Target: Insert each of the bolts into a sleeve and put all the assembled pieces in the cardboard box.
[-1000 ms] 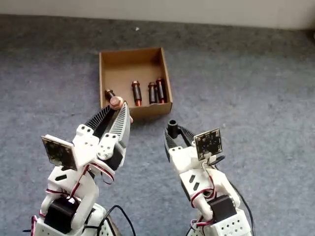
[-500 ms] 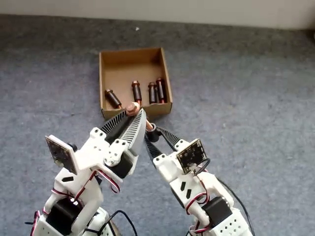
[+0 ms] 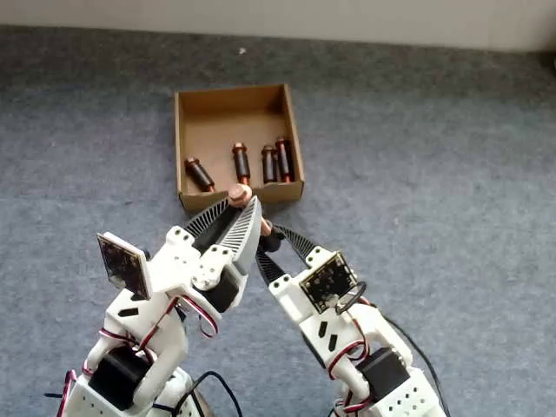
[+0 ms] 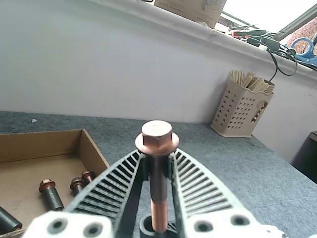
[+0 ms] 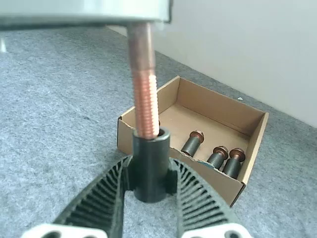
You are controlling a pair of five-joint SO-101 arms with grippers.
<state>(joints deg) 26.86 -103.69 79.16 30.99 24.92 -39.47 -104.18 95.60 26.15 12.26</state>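
My left gripper (image 4: 157, 166) is shut on a copper bolt (image 4: 157, 171), held head up. Its threaded tip (image 5: 147, 119) enters the top of a black sleeve (image 5: 150, 163). My right gripper (image 5: 150, 181) is shut on that sleeve, held upright. In the high view the two grippers meet just in front of the cardboard box (image 3: 189, 139), the bolt head (image 3: 239, 194) at the left gripper's (image 3: 241, 206) tip and the sleeve (image 3: 269, 241) at the right gripper's (image 3: 271, 245). Several assembled bolt-and-sleeve pieces (image 3: 241, 162) lie inside the box.
Grey carpet (image 3: 434, 174) covers the table around the box and arms. Behind the table runs a white wall (image 4: 99, 59), with a beige perforated holder of sticks (image 4: 240, 106) standing near it.
Both arms swung toward each other, the left gripper to the right and the right gripper to the left. The bolt now stands over the sleeve with its tip in the opening.
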